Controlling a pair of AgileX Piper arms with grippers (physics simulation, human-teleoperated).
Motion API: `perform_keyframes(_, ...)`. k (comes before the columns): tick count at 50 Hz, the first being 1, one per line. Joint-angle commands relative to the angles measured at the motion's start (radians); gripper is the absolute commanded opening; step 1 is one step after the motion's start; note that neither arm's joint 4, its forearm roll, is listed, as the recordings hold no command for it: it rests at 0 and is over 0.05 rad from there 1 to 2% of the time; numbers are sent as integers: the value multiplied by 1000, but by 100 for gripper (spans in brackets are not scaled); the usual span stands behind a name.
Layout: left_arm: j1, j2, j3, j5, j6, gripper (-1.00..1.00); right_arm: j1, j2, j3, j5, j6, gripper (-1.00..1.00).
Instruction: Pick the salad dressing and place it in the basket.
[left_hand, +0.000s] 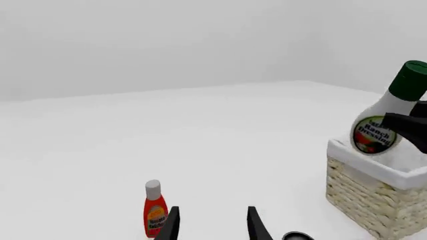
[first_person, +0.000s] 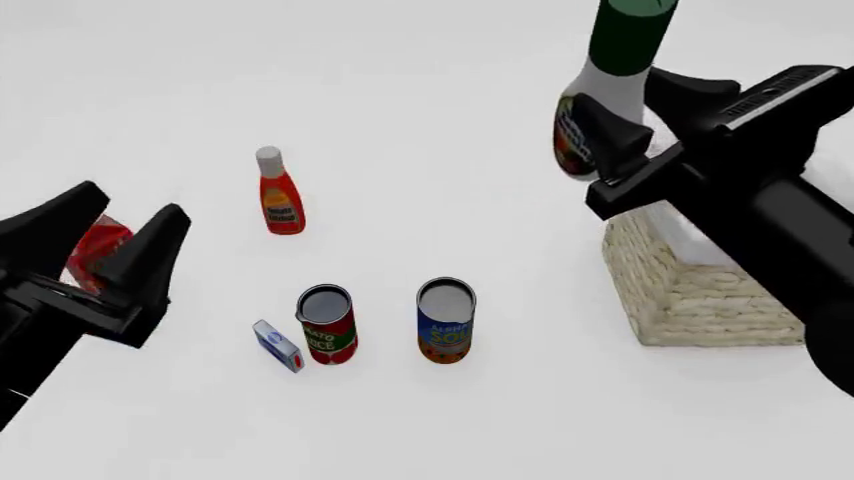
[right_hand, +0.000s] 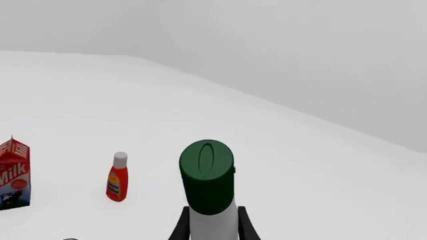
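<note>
- White-bodied salad dressing is pinched in my right end effector, fingers clamped on either side of its lower body; green cap up.
- Position: bottle is held aloft, clear of the worktop, at the near-left rim corner of the basket. Left wrist view shows its base just above the cloth-lined rim; whether it is fully inside the rim line, can't tell.
- Key relation: basket opening lies below and to the right of the bottle as the front view shows it. My judgement: next move = short shift toward basket centre, then lower and release.
- Long axis: near upright, cap tilted slightly away from the label side.
- Nearer arm: right, by far. Left end effector is spread, holding nothing, well apart on the far left.
- Count:
  - 1 salad dressing
  - 1 basket
  - 1 red bottle
  - 2 cans
  - 1 small blue-white box
  - 1 milk carton, mostly hidden behind the left end effector in the front view.
</note>
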Motion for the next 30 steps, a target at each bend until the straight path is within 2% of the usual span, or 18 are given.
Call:
perform_keyframes(1, 80, -51, 188, -132, -10, 100, -46, -43, -32, 23, 21, -100)
perform_keyframes(5, 120, -76, 249, -161, -29, 100, -66, -60, -47, 35, 25, -100)
perform_keyframes(11, 165, -161, 308, -141, -56, 100, -100, -80, -65, 49, 33, -100)
perform_keyframes(18, 220, -333, 310, 31, -52, 100, -182, -112, -97, 75, 78, -100)
perform_keyframes(21, 235, -377, 310, 76, -53, 100, -196, -113, -101, 77, 78, -100)
perform_keyframes(24, 255, -523, 310, 210, -66, 100, -226, -112, -107, 81, 86, -100)
perform_keyframes(27, 274, -609, 310, 297, -69, 100, -258, -107, -110, 78, 94, -100)
perform_keyframes(30, 291, -613, 310, 299, -71, 100, -285, -100, -112, 76, 101, -100)
